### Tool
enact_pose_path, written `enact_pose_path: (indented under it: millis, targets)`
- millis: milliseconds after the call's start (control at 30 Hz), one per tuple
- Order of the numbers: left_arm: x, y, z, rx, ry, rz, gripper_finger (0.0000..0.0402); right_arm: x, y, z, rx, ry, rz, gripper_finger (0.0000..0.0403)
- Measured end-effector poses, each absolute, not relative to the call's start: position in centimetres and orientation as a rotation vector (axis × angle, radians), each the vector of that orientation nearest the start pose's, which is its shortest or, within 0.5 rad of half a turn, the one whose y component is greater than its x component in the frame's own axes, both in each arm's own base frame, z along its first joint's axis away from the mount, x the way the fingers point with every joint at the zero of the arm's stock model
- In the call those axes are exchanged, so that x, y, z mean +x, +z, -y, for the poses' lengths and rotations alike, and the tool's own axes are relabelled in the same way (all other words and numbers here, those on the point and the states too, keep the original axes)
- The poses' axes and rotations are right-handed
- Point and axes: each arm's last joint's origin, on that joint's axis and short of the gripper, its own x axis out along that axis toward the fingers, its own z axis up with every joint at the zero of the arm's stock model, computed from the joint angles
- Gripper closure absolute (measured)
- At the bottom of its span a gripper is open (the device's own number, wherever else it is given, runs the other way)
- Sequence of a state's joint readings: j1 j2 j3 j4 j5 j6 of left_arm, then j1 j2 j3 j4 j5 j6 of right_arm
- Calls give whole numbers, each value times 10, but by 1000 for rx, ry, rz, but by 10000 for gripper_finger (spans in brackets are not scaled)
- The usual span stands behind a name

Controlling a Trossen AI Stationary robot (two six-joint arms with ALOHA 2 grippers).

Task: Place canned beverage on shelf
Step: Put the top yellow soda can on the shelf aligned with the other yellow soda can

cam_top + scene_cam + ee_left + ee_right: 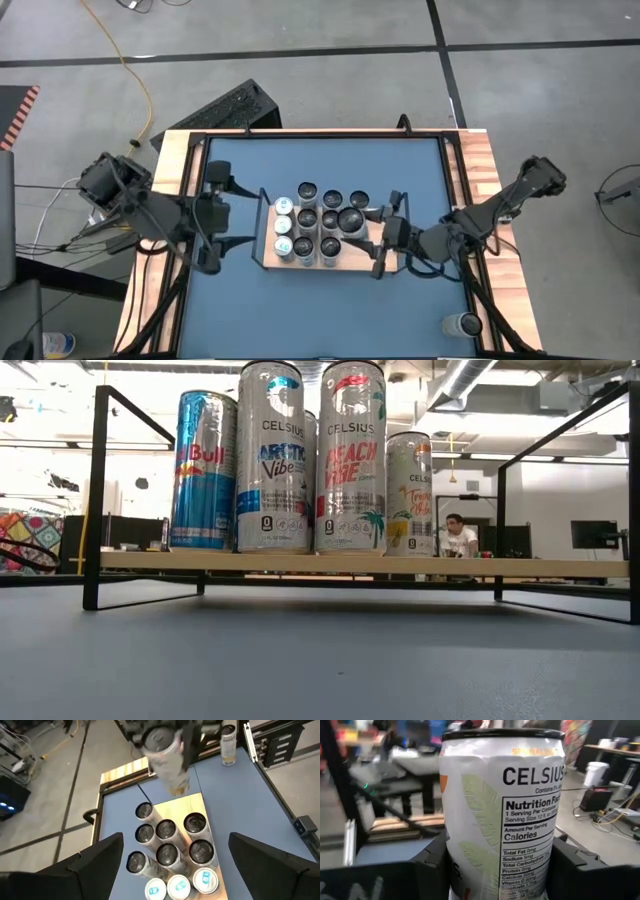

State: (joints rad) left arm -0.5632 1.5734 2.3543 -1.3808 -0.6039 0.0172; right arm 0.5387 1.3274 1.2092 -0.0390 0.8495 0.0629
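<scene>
The shelf (356, 259) is a light-wood board in a black wire frame at the table's middle. Several cans (307, 218) stand upright on it, their bases on the board (350, 564); Red Bull and Celsius cans (350, 460) fill the low view. My right gripper (368, 228) is shut on a white Celsius can (502, 810) above the shelf's right part (190, 802). The can shows blurred in the left wrist view (165, 755). My left gripper (240, 215) hangs open left of the shelf, touching nothing (175, 840). My right gripper pinches the Celsius can's side wall (455, 865) between its two fingers (427, 870), one on each side. The fingers come roughly level from the table's right side. The can stands about upright in the hold, lifted clear of the board and higher than the standing cans.
One more can (462, 324) stands on the blue tabletop near the front right corner (228, 742). The shelf's raised black end rails (97, 490) stand at both ends. Pale wooden planks (487, 180) border the table. A person (460, 538) sits in the room beyond.
</scene>
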Motion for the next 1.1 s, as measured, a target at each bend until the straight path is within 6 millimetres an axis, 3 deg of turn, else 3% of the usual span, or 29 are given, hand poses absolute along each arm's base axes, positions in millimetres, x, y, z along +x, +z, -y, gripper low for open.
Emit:
enact_pose_path:
  millis: [300,500,667,900,1100]
  targets:
    - [199,531,113,310,34,-493,54,230,306,-110,80,-411,42,188]
    - [200,530,114,303,37,-495,54,219,282,-106,129,-404,79,187]
    - [209,525,118,334,44,-515,54,223,258,-109,130,-398,30,187]
    - [211,524,119,311,42,-522,54,224,259,-114,174,-381,56,186]
    - [210,524,119,299,44,-525,54,206,280,-150,209,-231,110,186]
